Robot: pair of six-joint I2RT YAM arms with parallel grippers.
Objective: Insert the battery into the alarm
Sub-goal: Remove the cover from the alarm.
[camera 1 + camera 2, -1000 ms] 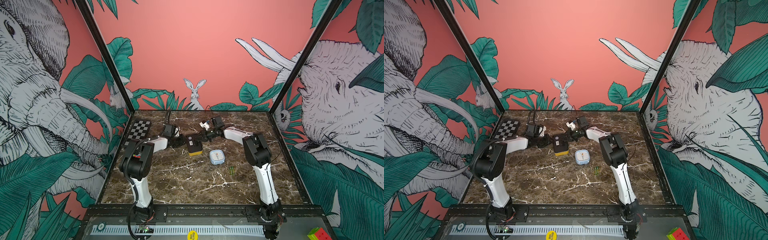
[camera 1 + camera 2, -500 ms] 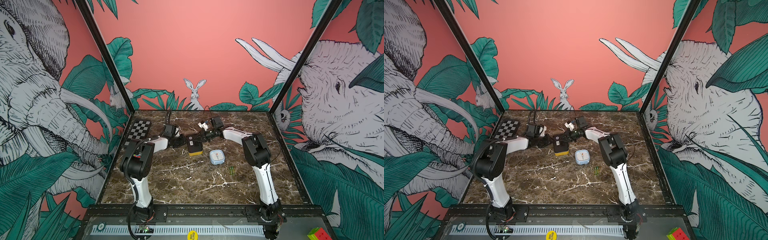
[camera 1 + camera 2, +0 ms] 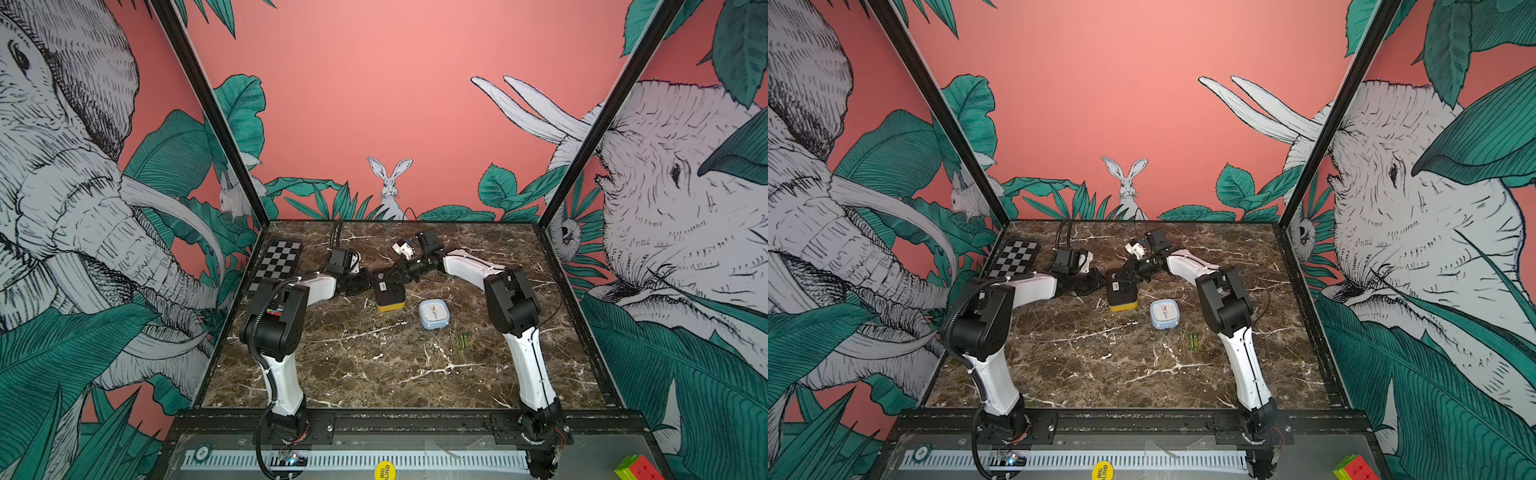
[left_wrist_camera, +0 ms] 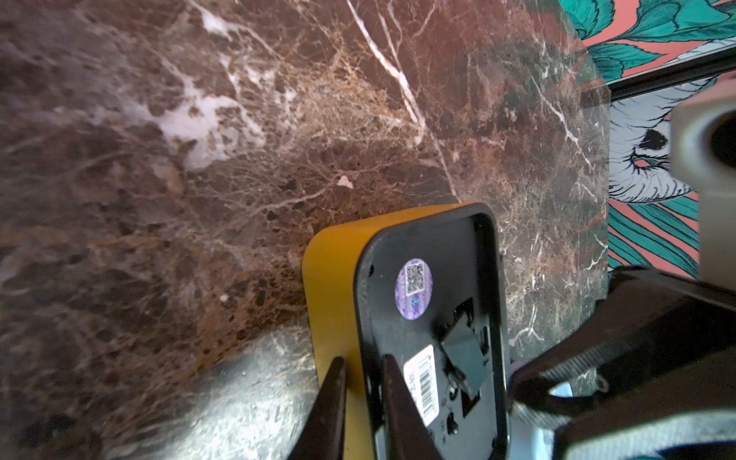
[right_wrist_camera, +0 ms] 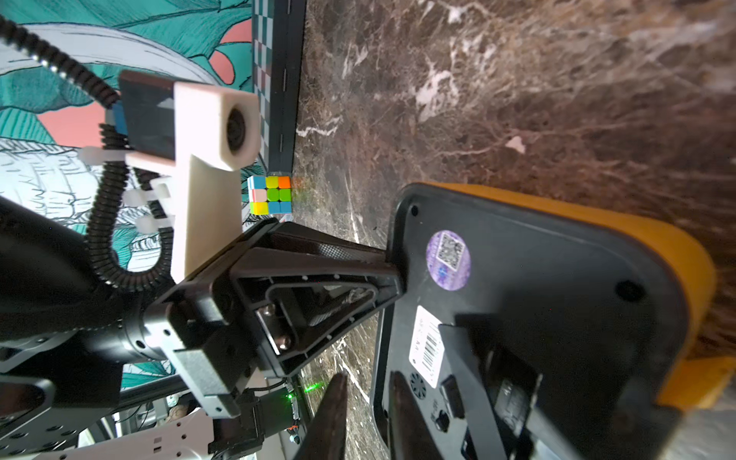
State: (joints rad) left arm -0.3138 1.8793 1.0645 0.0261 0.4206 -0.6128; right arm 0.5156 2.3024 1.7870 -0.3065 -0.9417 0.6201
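Colour cube nearest, on the grey ledge outside the black frame, toward the right. Past the frame, marble tabletop, brown with white veins. On it, toward the right arm, green batteries side by side, touching neither gripper. Just beyond, blue clock lying face up, apart from batteries and arms. Next, near the middle, yellow alarm face down, black back upward, showing barcode label and round purple sticker; small hatch in the back raised, inside of the recess too dark to tell. Left gripper almost closed, pinching the alarm's rim: one finger against the yellow side wall, the other on the black back. Right gripper raised above the alarm's back, jaws a little apart, nothing between them. Farthest, checkerboard flat in the far left corner, behind the left arm.
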